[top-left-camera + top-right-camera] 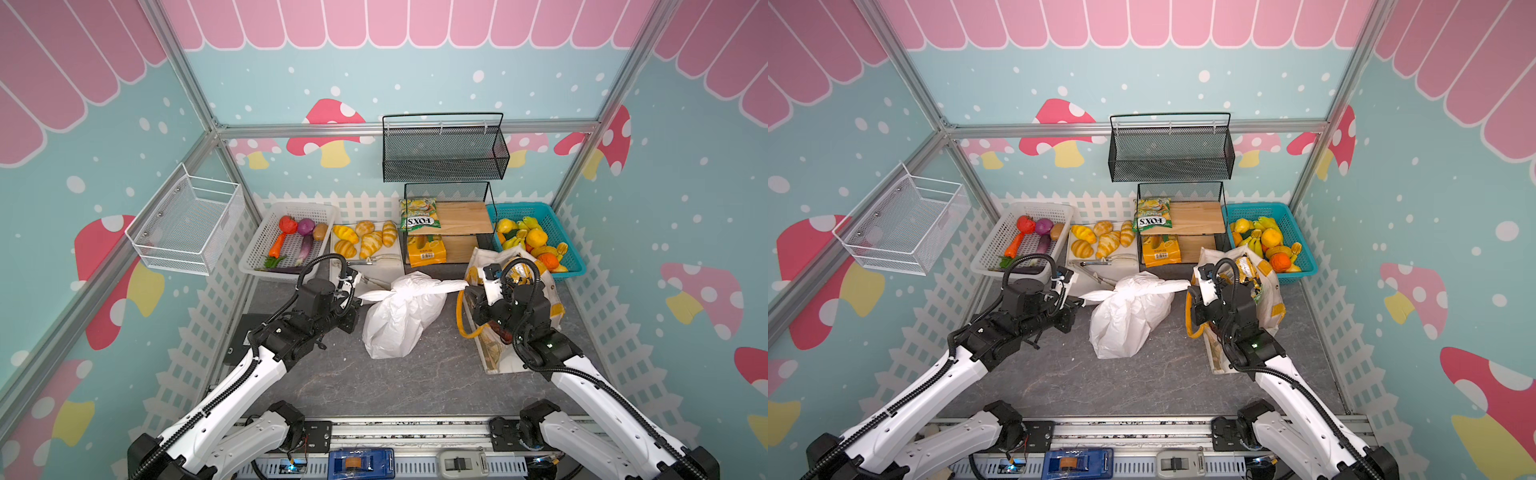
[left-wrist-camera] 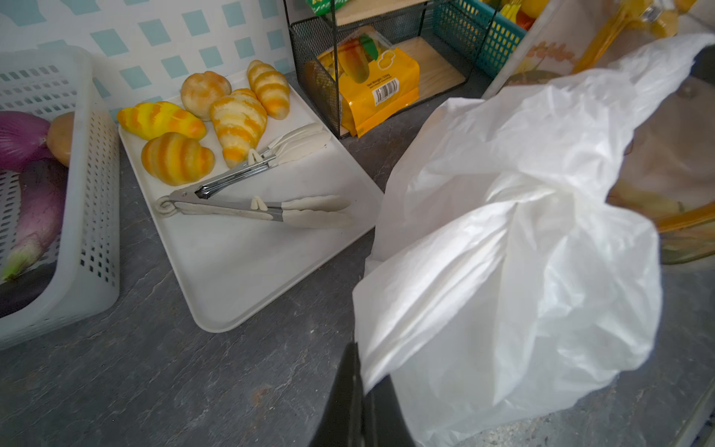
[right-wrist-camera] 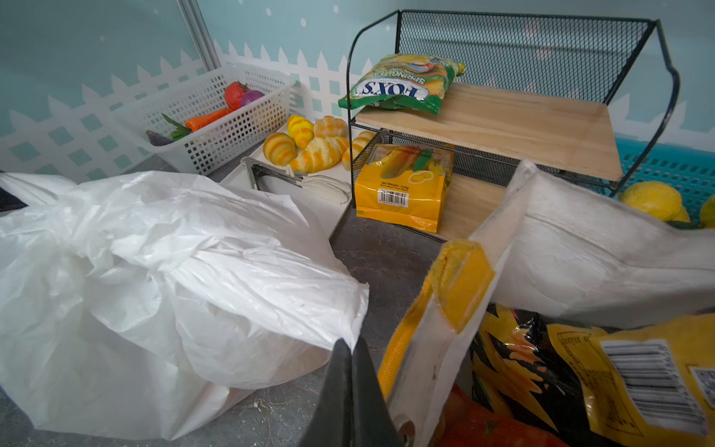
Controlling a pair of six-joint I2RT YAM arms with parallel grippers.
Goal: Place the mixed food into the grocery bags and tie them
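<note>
The white plastic bag (image 1: 399, 320) (image 1: 1125, 320) lies bulging mid-table, its two handles pulled out sideways. My left gripper (image 1: 360, 297) (image 2: 358, 358) is shut on the left handle (image 1: 374, 296). My right gripper (image 1: 467, 286) (image 3: 350, 350) is shut on the right handle (image 1: 451, 286). The off-white tote (image 1: 1273, 291) (image 3: 580, 247) with yellow handles stands just right of it, under my right arm. Inside it are a black-and-yellow snack packet (image 3: 522, 360) and something red (image 3: 483, 425). A carrot (image 1: 276, 246), purple onion (image 1: 306, 226) and green piece (image 1: 274, 262) lie in the white basket (image 1: 257, 245).
A white tray (image 1: 374, 274) with bread rolls (image 1: 365, 241) and tongs (image 2: 251, 201) sits behind the bag. The black rack (image 1: 446, 224) holds the FOX'S packet (image 1: 419, 216) and a yellow packet (image 1: 426, 251). A teal fruit basket (image 1: 557, 232) stands back right. Wire baskets hang on the walls.
</note>
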